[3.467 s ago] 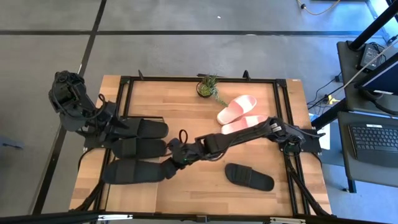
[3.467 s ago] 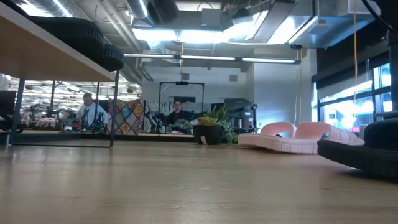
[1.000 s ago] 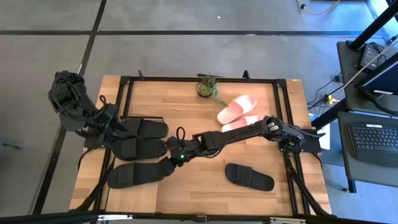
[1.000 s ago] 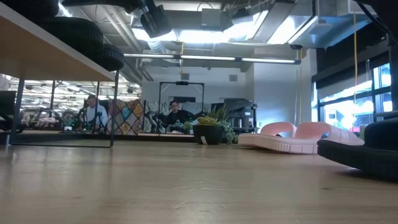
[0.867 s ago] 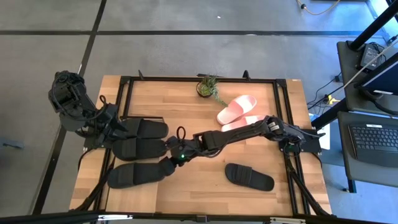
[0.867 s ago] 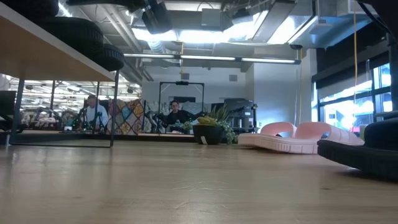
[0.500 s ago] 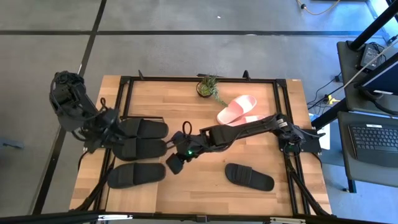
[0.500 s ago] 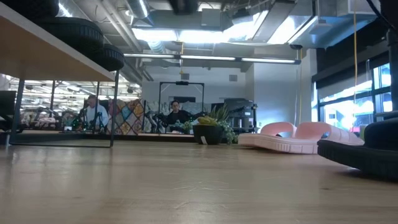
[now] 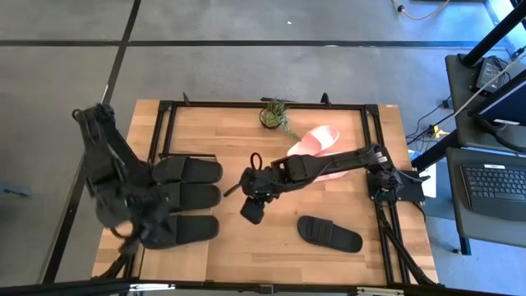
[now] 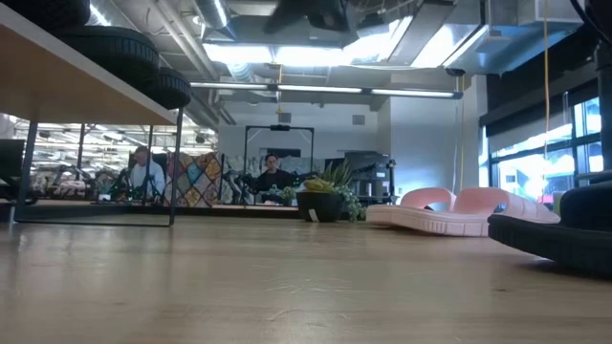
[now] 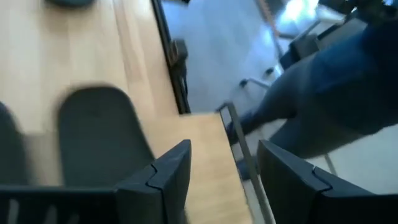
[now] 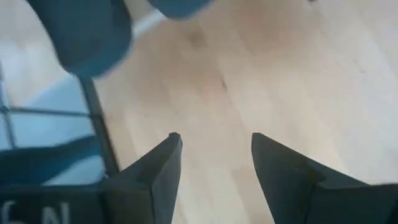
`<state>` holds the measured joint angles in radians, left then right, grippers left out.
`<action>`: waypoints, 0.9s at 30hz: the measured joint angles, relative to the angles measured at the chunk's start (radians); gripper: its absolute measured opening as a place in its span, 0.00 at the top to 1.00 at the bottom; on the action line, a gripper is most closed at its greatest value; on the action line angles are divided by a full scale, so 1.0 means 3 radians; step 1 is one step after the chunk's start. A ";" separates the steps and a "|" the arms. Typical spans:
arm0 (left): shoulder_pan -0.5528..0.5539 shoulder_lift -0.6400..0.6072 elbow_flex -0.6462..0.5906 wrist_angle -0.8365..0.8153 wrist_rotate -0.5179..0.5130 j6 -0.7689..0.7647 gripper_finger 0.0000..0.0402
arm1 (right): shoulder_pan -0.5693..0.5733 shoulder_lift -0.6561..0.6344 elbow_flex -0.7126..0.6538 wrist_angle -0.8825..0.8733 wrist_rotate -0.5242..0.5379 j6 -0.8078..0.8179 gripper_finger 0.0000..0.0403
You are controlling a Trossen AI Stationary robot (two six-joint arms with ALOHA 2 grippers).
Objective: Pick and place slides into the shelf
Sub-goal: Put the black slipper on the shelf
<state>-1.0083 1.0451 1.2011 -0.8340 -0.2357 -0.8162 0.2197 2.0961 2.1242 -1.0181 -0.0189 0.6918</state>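
Note:
Three black slides (image 9: 187,170) (image 9: 194,196) (image 9: 185,228) lie side by side, soles down, on the shelf (image 10: 57,91) at the table's left. A further black slide (image 9: 329,234) lies on the tabletop near the right. Two pink slides (image 9: 316,141) lie at the far right, partly under my right arm. My right gripper (image 9: 252,210) hangs open above the bare tabletop (image 12: 261,74), right of the shelf. My left gripper (image 9: 131,228) is open over the left end of the nearest shelf slide (image 11: 99,137), with nothing between its fingers.
A small potted plant (image 9: 275,115) stands at the table's far edge. A black frame (image 9: 164,105) runs round the tabletop. In the low view the pink slides (image 10: 449,210) and the loose black slide (image 10: 564,229) lie to the right, with people in the room behind.
My right gripper has come off the right end of the nearest shelf slide and gone up and toward the table's right, rolling as it went; the slide stays on the shelf. My left gripper has swung from the middle slides toward the table's near edge.

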 joint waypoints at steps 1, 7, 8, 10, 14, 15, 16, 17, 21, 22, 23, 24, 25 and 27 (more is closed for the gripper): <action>-0.0046 0.0091 -0.0001 0.0046 0.0024 -0.0123 0.56 | -0.0013 0.0000 0.0000 -0.0069 -0.0001 -0.0065 0.52; -0.0246 0.0640 0.0311 0.0329 0.0051 -0.0722 0.56 | -0.0112 0.0001 0.0000 -0.0245 0.0004 -0.0420 0.52; -0.0274 0.0734 0.0397 0.0333 0.0046 -0.0779 0.56 | -0.0124 0.0001 0.0000 -0.0245 0.0004 -0.0485 0.52; -0.0306 0.0932 0.0556 0.0327 0.0047 -0.0928 0.56 | -0.0145 0.0001 0.0000 -0.0246 0.0009 -0.0601 0.52; -0.0298 0.1280 0.0783 0.0056 0.0118 -0.1247 0.56 | -0.0186 0.0001 0.0000 -0.0230 0.0005 -0.0770 0.52; -0.0297 0.1348 0.0825 -0.0063 0.0172 -0.1369 0.56 | -0.0196 0.0001 0.0000 -0.0226 0.0007 -0.0782 0.52; -0.0299 0.1409 0.0860 -0.0182 0.0242 -0.1495 0.56 | -0.0206 0.0001 0.0000 -0.0217 0.0004 -0.0803 0.52; -0.0302 0.1460 0.0877 -0.0279 0.0317 -0.1619 0.56 | -0.0215 0.0001 0.0000 -0.0212 0.0004 -0.0834 0.52; -0.0302 0.1581 0.0893 -0.0455 0.0440 -0.1812 0.56 | -0.0228 0.0002 0.0000 -0.0211 0.0006 -0.0865 0.52; -0.0302 0.1588 0.0894 -0.0476 0.0444 -0.1813 0.56 | -0.0227 0.0002 0.0000 -0.0209 0.0006 -0.0866 0.52; -0.0298 0.1593 0.0894 -0.0521 0.0444 -0.1819 0.56 | -0.0226 0.0002 0.0000 -0.0209 0.0004 -0.0866 0.52; -0.0298 0.1594 0.0894 -0.0562 0.0444 -0.1821 0.56 | -0.0224 0.0003 0.0000 -0.0209 0.0004 -0.0866 0.52; -0.0299 0.1598 0.0894 -0.0605 0.0444 -0.1821 0.56 | -0.0224 0.0003 0.0000 -0.0209 0.0001 -0.0866 0.52; -0.0286 0.1598 0.0894 -0.0752 0.0458 -0.1822 0.56 | -0.0223 0.0003 0.0000 -0.0209 -0.0002 -0.0866 0.52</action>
<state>-1.0941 1.5246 1.4693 -1.0596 -0.0985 -1.3628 0.1528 2.0972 2.1242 -1.0809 -0.0196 0.4320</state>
